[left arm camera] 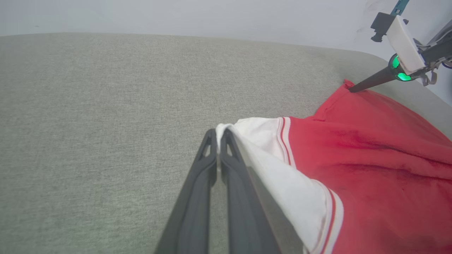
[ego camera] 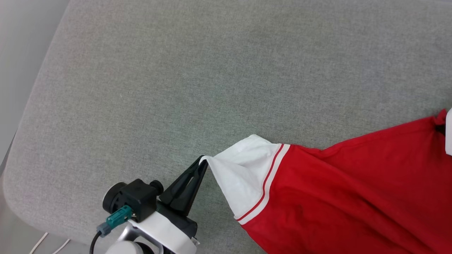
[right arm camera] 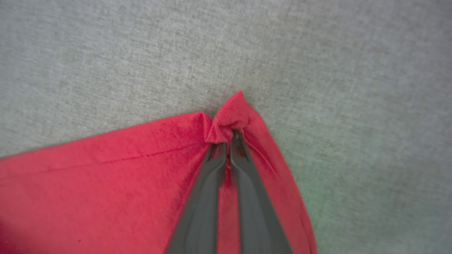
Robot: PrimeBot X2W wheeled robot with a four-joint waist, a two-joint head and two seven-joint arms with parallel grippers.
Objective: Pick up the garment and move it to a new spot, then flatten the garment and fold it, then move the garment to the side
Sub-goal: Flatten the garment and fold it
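Observation:
The garment (ego camera: 346, 190), red with a white sleeve and red-and-white stripe trim, lies on the grey cushioned surface (ego camera: 197, 77) at the lower right of the head view. My left gripper (ego camera: 203, 160) is shut on the tip of the white sleeve (left arm camera: 261, 135), which is pulled to a point between the dark fingers (left arm camera: 219, 135). My right gripper (right arm camera: 229, 135) is shut on a bunched red corner of the garment (right arm camera: 231, 114). In the left wrist view, the right gripper (left arm camera: 351, 90) touches that far red corner. The chest lettering is hidden.
The grey surface's rounded edge (ego camera: 16, 148) runs down the left, with pale floor and white cables (ego camera: 42, 243) beyond it. A pale wall (left arm camera: 212, 17) stands behind the surface.

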